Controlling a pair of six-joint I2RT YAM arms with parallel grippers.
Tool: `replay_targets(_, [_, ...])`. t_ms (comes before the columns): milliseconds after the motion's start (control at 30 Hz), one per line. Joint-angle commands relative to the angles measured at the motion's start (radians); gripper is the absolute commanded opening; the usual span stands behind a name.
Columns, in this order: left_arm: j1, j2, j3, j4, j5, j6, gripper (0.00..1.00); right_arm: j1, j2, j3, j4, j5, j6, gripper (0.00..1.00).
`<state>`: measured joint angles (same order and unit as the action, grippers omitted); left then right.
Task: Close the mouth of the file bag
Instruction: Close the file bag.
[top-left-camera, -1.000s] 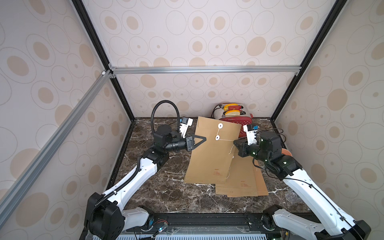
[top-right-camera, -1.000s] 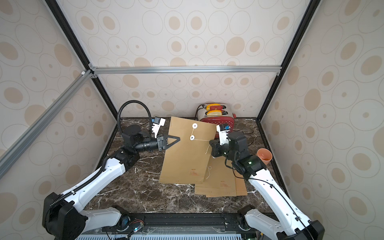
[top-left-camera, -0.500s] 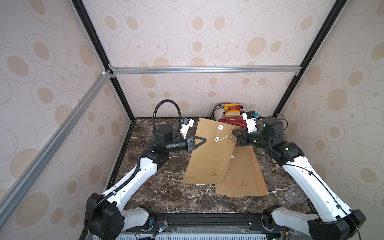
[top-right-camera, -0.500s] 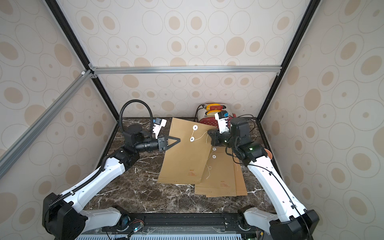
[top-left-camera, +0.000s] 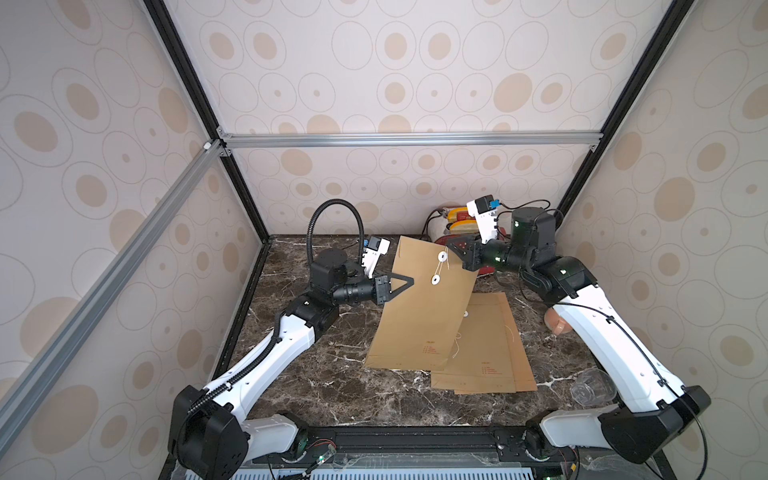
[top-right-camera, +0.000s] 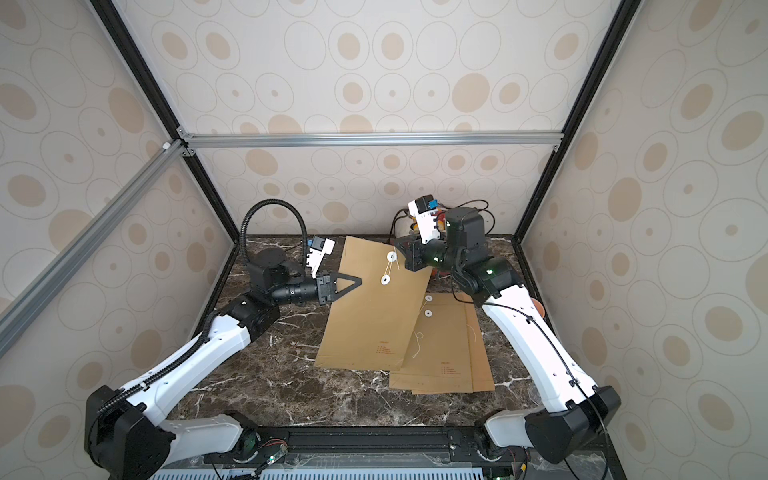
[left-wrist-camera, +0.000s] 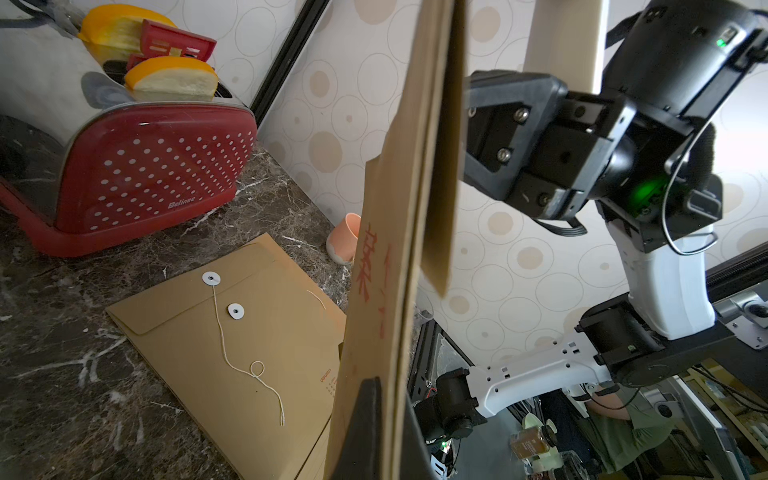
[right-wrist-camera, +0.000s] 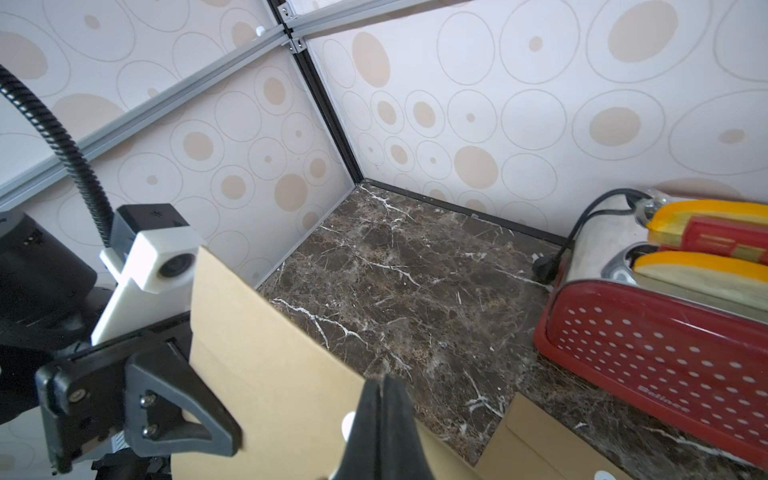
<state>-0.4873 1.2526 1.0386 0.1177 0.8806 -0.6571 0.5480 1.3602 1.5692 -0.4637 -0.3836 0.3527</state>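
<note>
A brown file bag (top-left-camera: 419, 316) (top-right-camera: 374, 316) hangs tilted above the marble table, its lower edge near the tabletop. My left gripper (top-left-camera: 411, 280) (top-right-camera: 359, 282) (left-wrist-camera: 392, 386) is shut on the bag's left edge. Two white discs (top-left-camera: 442, 255) (top-left-camera: 435, 280) sit near the bag's mouth, joined by a thin string. My right gripper (top-left-camera: 453, 249) (top-right-camera: 399, 249) (right-wrist-camera: 380, 380) is shut just right of the upper disc, at the bag's top right corner. The string (top-right-camera: 395, 264) runs from the upper disc toward its tips. In the left wrist view the flap (left-wrist-camera: 440, 166) stands slightly off the bag's body.
More file bags (top-left-camera: 486, 345) (left-wrist-camera: 249, 332) lie stacked flat on the table under and right of the held bag. A red toaster (left-wrist-camera: 145, 174) (right-wrist-camera: 665, 353) with bread stands at the back. A pink cup (left-wrist-camera: 345, 241) and a clear cup (top-left-camera: 590, 386) are at the right.
My right gripper has moved up and back from the bag's right side to beside the upper disc, drawing the string along. The left gripper kept its hold with little movement.
</note>
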Motion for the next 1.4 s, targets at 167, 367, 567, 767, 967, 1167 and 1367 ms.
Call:
replay_targets(167, [-0.008,-0.009,0.052,-0.004,0.003,0.03,0.0,0.098,0.001,0.009,-0.018,0.061,-0.044,0.0])
replay_targets(367, [-0.007,-0.009,0.052,-0.003,0.004,0.028,0.0,0.165,-0.004,-0.012,-0.012,0.098,-0.042,0.0])
replay_targets(567, [-0.007,-0.006,0.049,0.004,0.006,0.023,0.0,0.235,0.022,-0.011,0.007,0.115,-0.036,0.0])
replay_targets(767, [-0.007,-0.004,0.047,0.011,0.009,0.018,0.0,0.266,0.042,-0.017,0.019,0.13,-0.041,0.0])
replay_targets(967, [-0.008,-0.007,0.044,0.021,0.011,0.008,0.0,0.286,0.024,-0.038,0.027,0.157,-0.037,0.0])
replay_targets(1167, [-0.007,-0.002,0.022,0.114,0.03,-0.069,0.0,0.287,-0.083,-0.165,0.062,0.254,-0.019,0.0])
replay_targets(1367, [-0.006,-0.019,0.009,0.15,0.028,-0.09,0.0,0.286,-0.164,-0.288,0.11,0.259,0.013,0.0])
